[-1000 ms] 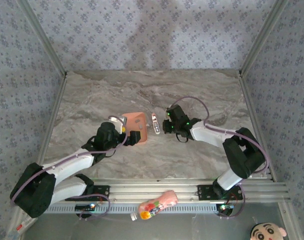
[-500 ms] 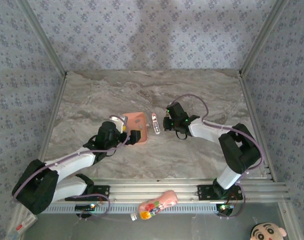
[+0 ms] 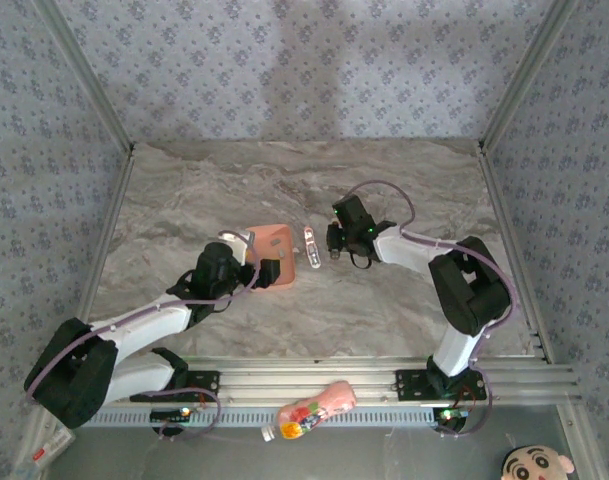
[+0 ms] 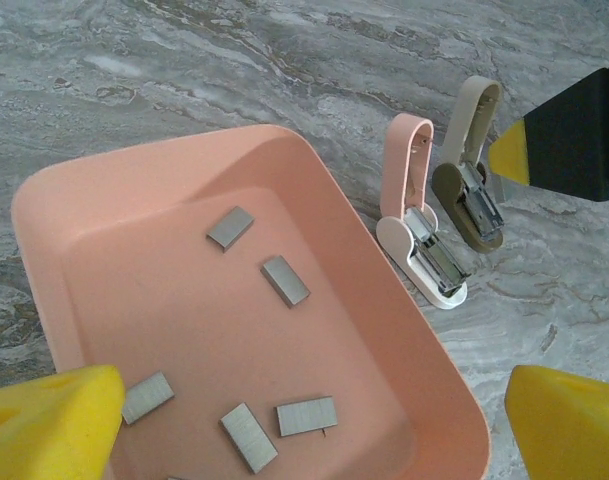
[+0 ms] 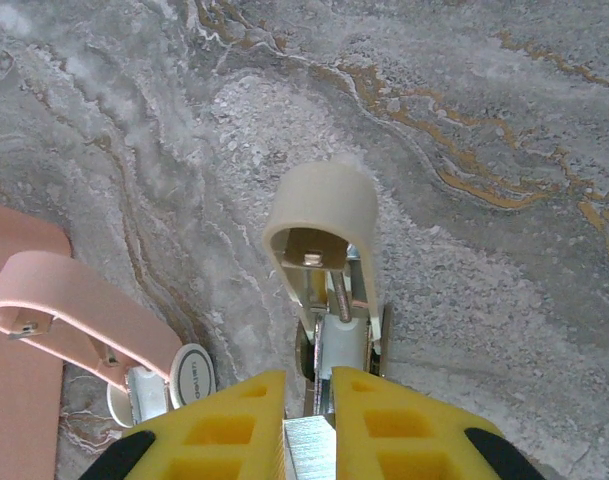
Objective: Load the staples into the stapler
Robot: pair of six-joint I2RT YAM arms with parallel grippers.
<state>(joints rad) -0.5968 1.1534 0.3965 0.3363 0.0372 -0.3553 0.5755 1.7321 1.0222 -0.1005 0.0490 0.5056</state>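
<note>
Left gripper spread wide, staples lying between its fingers. Right gripper slightly open; just left of it, tiny print on the pink stapler is unreadable.

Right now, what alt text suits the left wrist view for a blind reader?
A salmon-pink tray holding several grey staples sits on a marbled table. Beside it lie a pink-and-white stapler and a beige stapler, both open; yellow fingertips of the open left end effector frame the bottom corners.
</note>
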